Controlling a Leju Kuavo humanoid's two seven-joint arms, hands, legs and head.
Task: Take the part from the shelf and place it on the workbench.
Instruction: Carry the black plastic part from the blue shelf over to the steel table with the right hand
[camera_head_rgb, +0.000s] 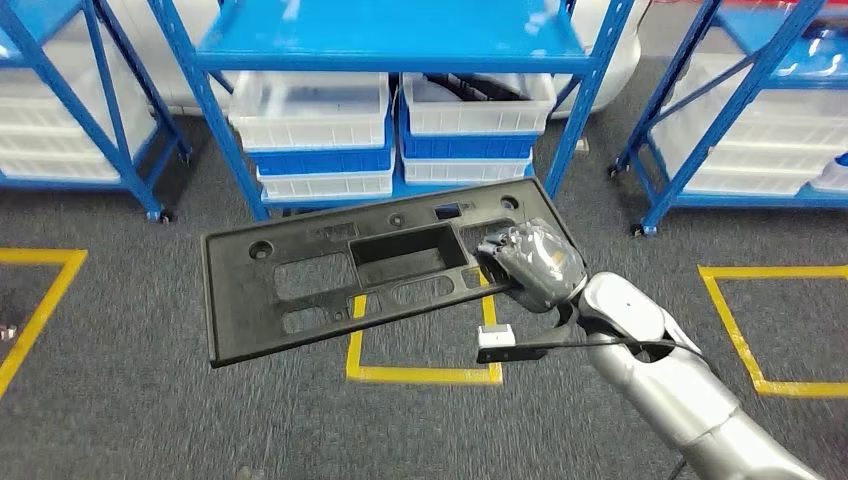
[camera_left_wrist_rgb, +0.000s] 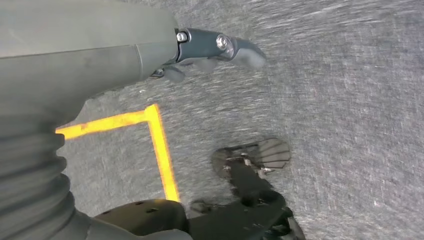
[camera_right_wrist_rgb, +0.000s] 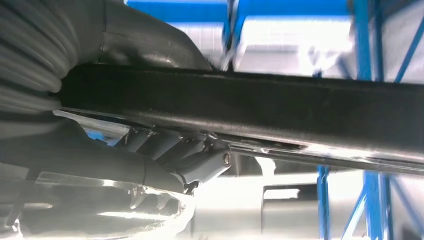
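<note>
Setting: grey carpeted floor (camera_head_rgb: 130, 420) marked with yellow tape squares (camera_head_rgb: 420, 372); blue steel shelving (camera_head_rgb: 400, 45) behind, loaded with white and blue bins (camera_head_rgb: 312, 112).
Left hand: left hand (camera_left_wrist_rgb: 210, 52) hangs over the carpet in the left wrist view, fingers curled loosely inward with nothing between them.
Part location: black plastic panel (camera_head_rgb: 350, 275), a flat rectangular plate with cut-outs and holes, is held in the air above the floor, off the shelf; no workbench is visible.
Right hand: right hand (camera_head_rgb: 530, 262) grips the panel at its right end; in the right wrist view the thumb lies on one face and the fingers (camera_right_wrist_rgb: 170, 150) press the opposite face, pinching the edge.
Orientation: long axis runs left to right, extending well away from the fingers; the far left end sits lower and the broad face is tilted towards the camera.
Handling advice: the grasp is at one end, so the free end probably exerts leverage. Keep the pinch firm, move the arm slowly, level the plate before set-down, and keep the far corner clear of the shelf posts.
</note>
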